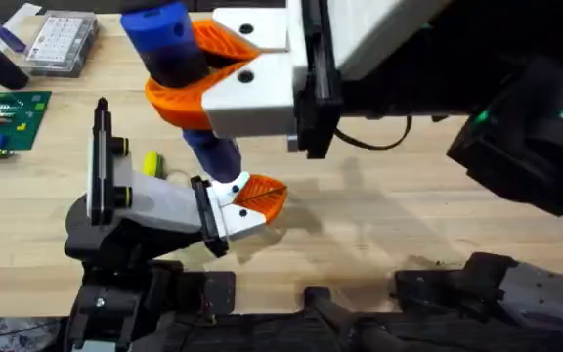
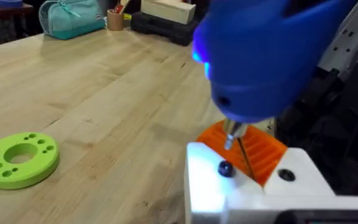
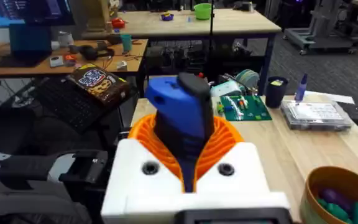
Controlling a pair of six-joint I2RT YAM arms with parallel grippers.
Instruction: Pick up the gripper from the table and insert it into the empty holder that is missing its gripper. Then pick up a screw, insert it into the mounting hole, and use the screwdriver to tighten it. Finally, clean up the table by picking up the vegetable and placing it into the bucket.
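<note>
Overhead, your right gripper (image 1: 213, 83) clamps the blue pen-shaped screwdriver (image 1: 179, 64), tip at the orange-and-white fingers of your left gripper; your left gripper is closed.

Electronics lab: workbenches (image 3: 185, 25), circuit board (image 1: 6, 119).

The right gripper (image 1: 225, 83) has orange ribbed pads (image 3: 225, 142) set in a white angular body (image 1: 262, 93) with two dark screw holes. Behind that body sits a black bracket (image 1: 313, 93), and beyond the bracket a black cable (image 1: 374, 144) trails toward dark housings carrying green lights (image 1: 480, 118).
</note>
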